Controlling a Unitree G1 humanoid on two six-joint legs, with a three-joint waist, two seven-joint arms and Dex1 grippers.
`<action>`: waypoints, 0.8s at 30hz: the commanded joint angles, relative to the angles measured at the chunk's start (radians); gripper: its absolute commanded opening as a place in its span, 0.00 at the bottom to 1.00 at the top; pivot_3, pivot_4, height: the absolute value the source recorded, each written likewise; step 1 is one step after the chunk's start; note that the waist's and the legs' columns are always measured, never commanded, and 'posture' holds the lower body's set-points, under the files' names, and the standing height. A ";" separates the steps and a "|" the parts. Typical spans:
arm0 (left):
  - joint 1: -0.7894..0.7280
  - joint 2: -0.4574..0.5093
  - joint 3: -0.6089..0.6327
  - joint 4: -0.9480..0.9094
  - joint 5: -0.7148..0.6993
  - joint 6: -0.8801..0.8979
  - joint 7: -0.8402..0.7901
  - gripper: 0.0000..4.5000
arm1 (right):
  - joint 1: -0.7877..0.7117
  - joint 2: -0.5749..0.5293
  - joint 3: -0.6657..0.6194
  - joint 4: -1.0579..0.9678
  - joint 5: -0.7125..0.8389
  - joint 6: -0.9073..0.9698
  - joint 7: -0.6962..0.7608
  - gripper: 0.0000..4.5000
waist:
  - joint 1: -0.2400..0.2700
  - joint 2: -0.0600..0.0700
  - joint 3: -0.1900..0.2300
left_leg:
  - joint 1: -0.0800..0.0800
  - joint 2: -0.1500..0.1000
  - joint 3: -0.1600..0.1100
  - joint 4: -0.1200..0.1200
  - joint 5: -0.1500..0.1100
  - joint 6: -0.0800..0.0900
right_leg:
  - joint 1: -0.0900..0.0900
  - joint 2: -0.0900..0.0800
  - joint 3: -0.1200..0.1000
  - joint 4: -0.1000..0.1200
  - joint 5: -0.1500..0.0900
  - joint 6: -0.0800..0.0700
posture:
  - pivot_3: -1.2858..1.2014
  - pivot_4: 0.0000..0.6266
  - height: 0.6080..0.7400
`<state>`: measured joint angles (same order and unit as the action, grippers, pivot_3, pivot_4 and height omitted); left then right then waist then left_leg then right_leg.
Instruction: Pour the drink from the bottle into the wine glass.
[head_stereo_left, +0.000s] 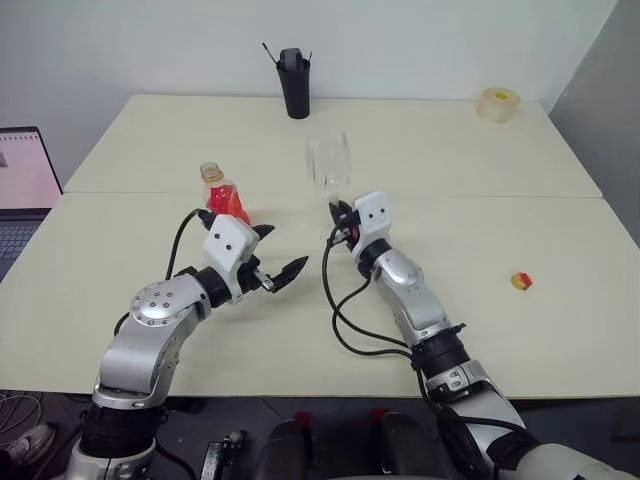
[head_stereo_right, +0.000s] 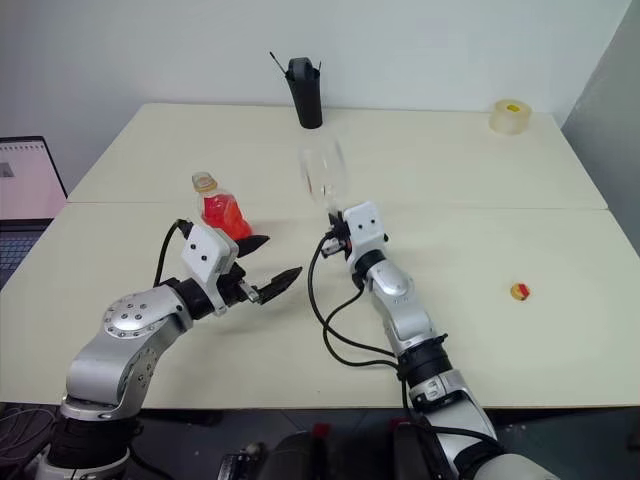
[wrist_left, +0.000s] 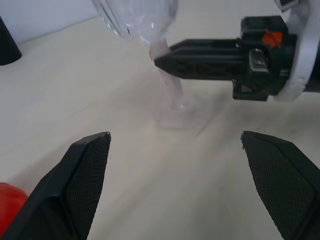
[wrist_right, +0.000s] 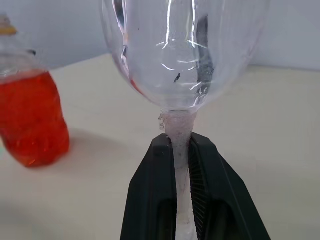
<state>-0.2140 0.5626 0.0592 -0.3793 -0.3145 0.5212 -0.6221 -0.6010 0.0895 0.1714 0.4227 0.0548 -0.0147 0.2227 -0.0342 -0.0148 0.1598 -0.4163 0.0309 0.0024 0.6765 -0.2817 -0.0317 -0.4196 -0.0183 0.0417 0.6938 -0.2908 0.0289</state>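
**Two grippers, one free for the bottle**

Two jobs are split here. The right gripper (wrist_right: 182, 150) is clamped on the stem of the clear, round-bowled wine glass (head_stereo_left: 328, 160), which is held up empty at the centre of the head view. The left gripper (head_stereo_left: 275, 255), jaws spread wide and empty, sits left of centre. The small clear plastic bottle (head_stereo_left: 222, 196) of red-orange drink (wrist_right: 32, 117) stands upright just above and left of it, uncapped it seems. That arm is the nearer; its reach probably goes up-left, across the bottle's vertical axis.
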 joint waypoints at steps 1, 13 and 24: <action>-0.006 0.011 0.023 -0.035 -0.012 -0.001 0.003 1.00 | 0.054 -0.002 0.037 -0.076 -0.019 -0.045 0.041 0.02 | 0.001 0.000 0.000 | 0.000 0.000 0.000 0.000 0.000 0.000 | 0.000 0.000 0.000 0.000 0.000 0.000 | 0.52 0.24 1.00; -0.021 0.019 0.020 -0.021 -0.014 -0.002 -0.013 1.00 | 0.114 -0.042 0.040 -0.039 -0.052 -0.157 0.068 0.02 | 0.001 0.000 0.000 | 0.001 0.000 0.000 0.000 0.000 0.000 | 0.000 0.000 0.000 0.001 0.000 0.000 | 0.52 0.24 1.00; -0.027 0.015 0.009 -0.013 -0.003 -0.002 -0.019 1.00 | 0.126 -0.083 0.064 0.033 -0.117 -0.221 0.074 0.02 | 0.001 -0.001 -0.001 | 0.001 0.000 0.000 0.000 0.000 0.000 | 0.000 0.000 0.000 0.001 0.000 0.000 | 0.52 0.24 1.00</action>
<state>-0.2358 0.5678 0.0631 -0.3793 -0.3137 0.5269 -0.6417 -0.4892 0.0146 0.2290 0.4277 -0.0404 -0.2291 0.2982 -0.0334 -0.0154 0.1593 -0.4150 0.0307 0.0025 0.6768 -0.2817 -0.0317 -0.4191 -0.0181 0.0420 0.6950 -0.2909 0.0289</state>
